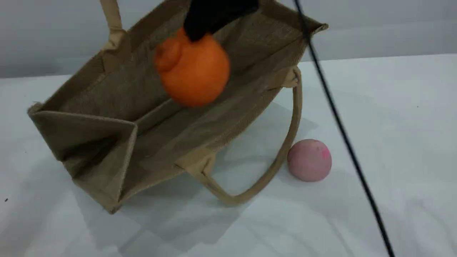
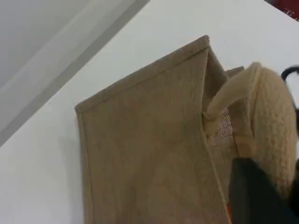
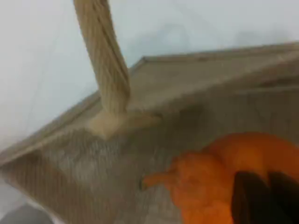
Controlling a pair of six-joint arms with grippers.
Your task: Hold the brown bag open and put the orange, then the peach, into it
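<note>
In the scene view the brown bag [image 1: 117, 117] stands tilted on the white worktop [image 1: 392, 142], its mouth open toward the camera. Its far handle [image 1: 112, 21] rises out of the top edge, while the near handle [image 1: 282, 153] droops in a loop onto the worktop. The right pincer [image 1: 200, 30], a dark shape coming down from the top edge, is closed on the top of the orange [image 1: 194, 71] and holds it in the air at the bag's mouth, knob turned to the left. The peach [image 1: 309, 160] rests on the worktop just beside the drooping handle, outside the bag. A black cable [image 1: 342, 132] crosses the right side.

The left wrist view alone shows the left pincer [image 2: 259, 191]: its dark tip sits at the lower right, clamped on the thick woven handle, which arcs up from the bag's outer wall; a sliver of orange shows at the bottom edge.

The right wrist view looks down into the bag's interior, with the orange's knob and stem close up under the dark fingertips [image 3: 254, 198], and the far handle stretched upward from the rim.
</note>
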